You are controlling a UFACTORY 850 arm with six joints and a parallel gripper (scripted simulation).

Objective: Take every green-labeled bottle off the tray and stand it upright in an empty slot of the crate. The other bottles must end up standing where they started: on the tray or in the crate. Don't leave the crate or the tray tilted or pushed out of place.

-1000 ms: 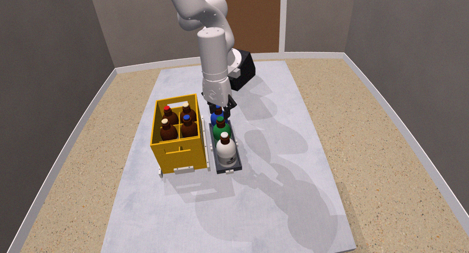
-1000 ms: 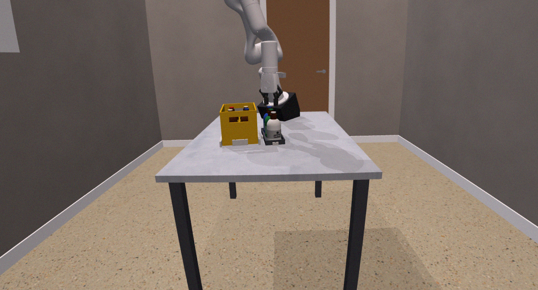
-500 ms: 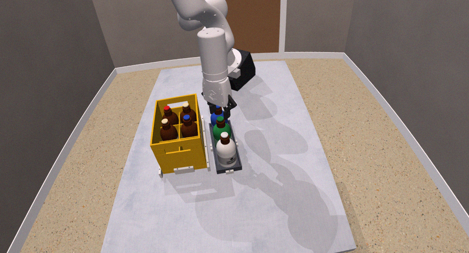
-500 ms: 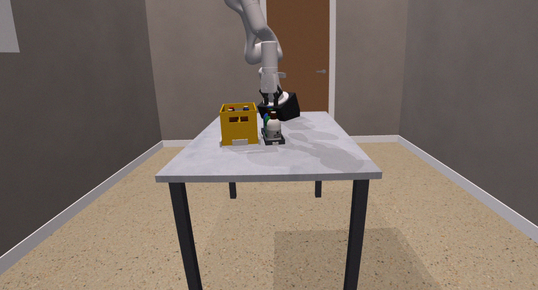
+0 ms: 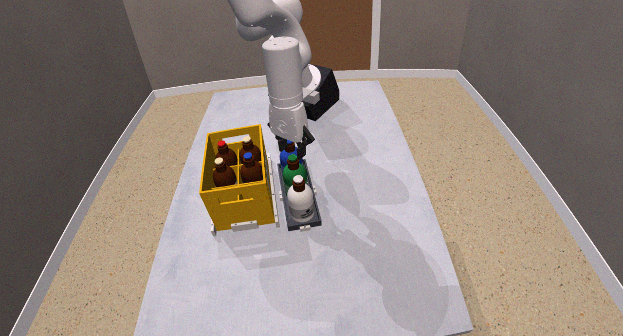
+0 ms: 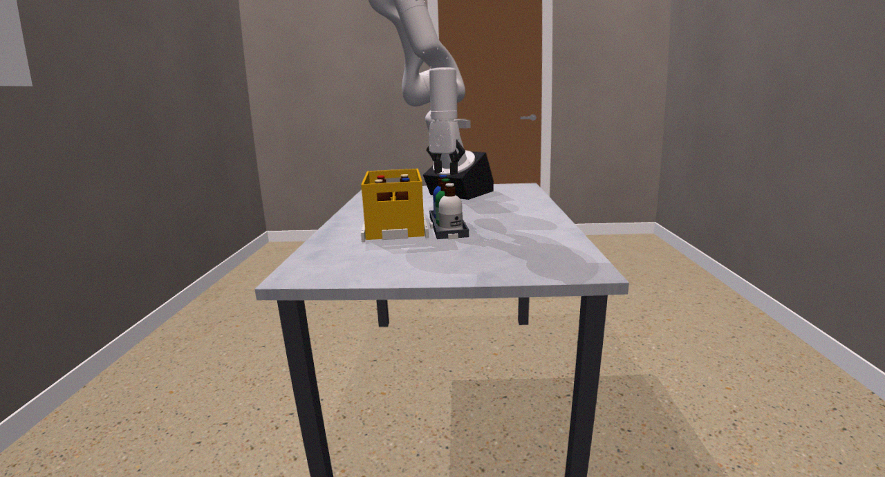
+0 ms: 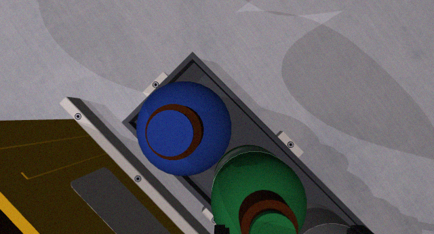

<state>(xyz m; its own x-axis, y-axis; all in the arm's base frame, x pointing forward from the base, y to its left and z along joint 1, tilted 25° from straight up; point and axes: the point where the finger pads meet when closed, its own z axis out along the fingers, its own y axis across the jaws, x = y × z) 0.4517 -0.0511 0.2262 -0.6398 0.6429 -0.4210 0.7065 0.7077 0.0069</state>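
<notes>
The green-labeled bottle (image 5: 294, 170) stands in the middle of the dark tray (image 5: 304, 223), between a blue-labeled bottle (image 5: 287, 156) at the far end and a white-labeled bottle (image 5: 300, 198) at the near end. My gripper (image 5: 294, 148) is open and points straight down, low over the far half of the tray. In the wrist view my fingertips show at the bottom edge on either side of the green bottle's (image 7: 259, 190) cap, apart from it. The blue bottle (image 7: 184, 128) stands clear beside them. The yellow crate (image 5: 237, 177) stands left of the tray.
The crate holds several brown bottles with red, cream and blue caps. Its corner nearest the arm (image 7: 41, 166) shows no cap in the wrist view. White brackets edge the crate and tray. The arm's black base (image 5: 324, 92) stands behind the tray.
</notes>
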